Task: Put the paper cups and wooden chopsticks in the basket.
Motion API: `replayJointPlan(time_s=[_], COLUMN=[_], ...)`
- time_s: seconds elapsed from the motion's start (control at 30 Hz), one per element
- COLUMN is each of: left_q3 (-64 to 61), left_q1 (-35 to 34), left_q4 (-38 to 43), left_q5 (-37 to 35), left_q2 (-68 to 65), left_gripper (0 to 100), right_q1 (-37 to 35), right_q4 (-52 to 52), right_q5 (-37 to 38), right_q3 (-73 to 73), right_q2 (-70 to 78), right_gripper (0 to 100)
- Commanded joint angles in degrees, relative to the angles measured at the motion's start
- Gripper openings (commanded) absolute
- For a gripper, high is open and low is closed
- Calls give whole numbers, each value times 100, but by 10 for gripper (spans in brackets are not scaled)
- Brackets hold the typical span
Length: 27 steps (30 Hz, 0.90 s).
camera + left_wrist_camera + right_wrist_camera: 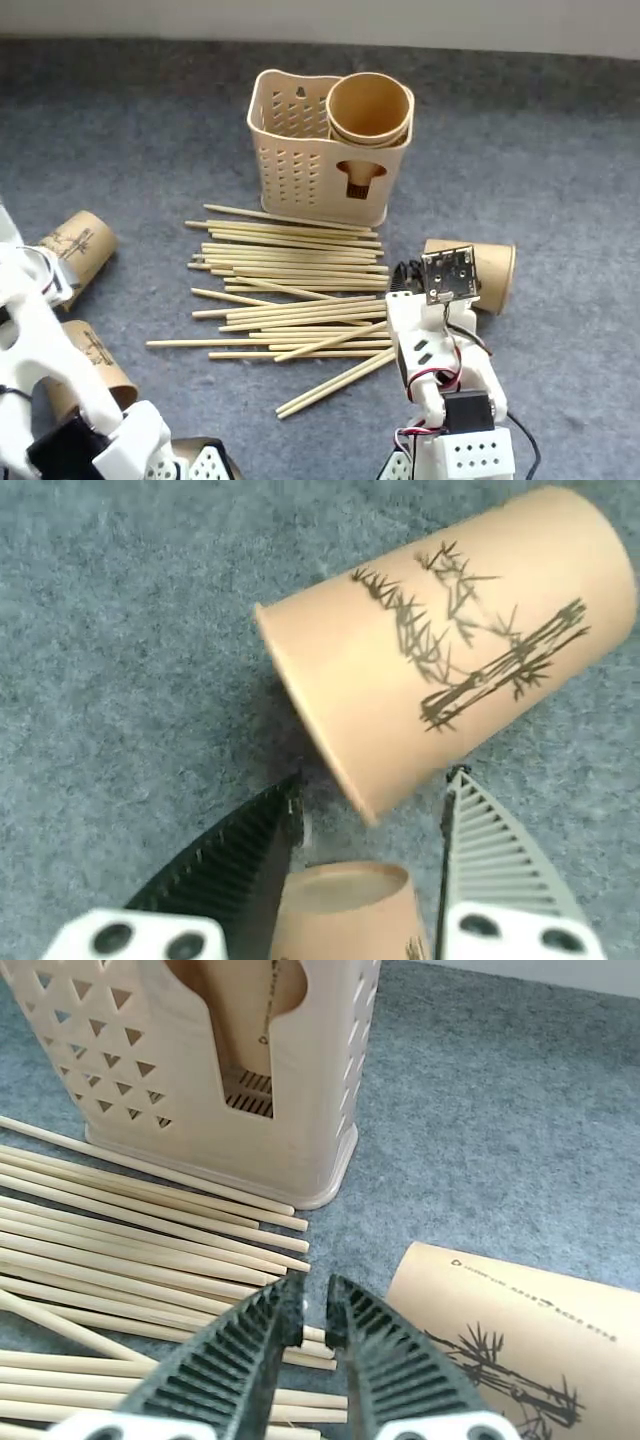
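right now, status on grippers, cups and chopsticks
left gripper open over a paper cup. right gripper shut, empty, over the chopsticks. stacked cups in basket. nothing blocking the basket.

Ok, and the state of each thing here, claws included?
Basket: upright.
Stacked cups: upright in the basket.
Chopsticks: lying loose on the carpet.
Right cup: on its side.
Far left cup: on its side.
Left claw: open.
Near left cup: on its side.
Right claw: shut to a slit, empty.
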State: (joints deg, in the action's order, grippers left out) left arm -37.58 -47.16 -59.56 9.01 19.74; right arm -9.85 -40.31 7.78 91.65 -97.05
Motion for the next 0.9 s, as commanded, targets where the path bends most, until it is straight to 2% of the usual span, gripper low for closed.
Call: replayJointPlan(time_s=[0.0, 0.33, 0.47, 0.67, 0.87], left_q3=[-409, -453, -268, 154, 180], left_q1=[690, 1833, 2000, 2097, 2413], left_q4=[932, 1046, 1037, 1055, 1389], left_q5=[-9, -9, -35, -9, -9], left_q2=[207, 215, 215, 171, 163], left_gripper=[226, 224, 221, 117, 99], right_q1=[40, 57, 57, 57, 57], right_q4=[154, 154, 154, 154, 154], right_q5=[70, 70, 70, 79, 79], right_q3=[-48, -48, -48, -48, -48], right_q2=[-92, -92, -92, -92, -92], right_gripper=[52, 52, 52, 52, 52])
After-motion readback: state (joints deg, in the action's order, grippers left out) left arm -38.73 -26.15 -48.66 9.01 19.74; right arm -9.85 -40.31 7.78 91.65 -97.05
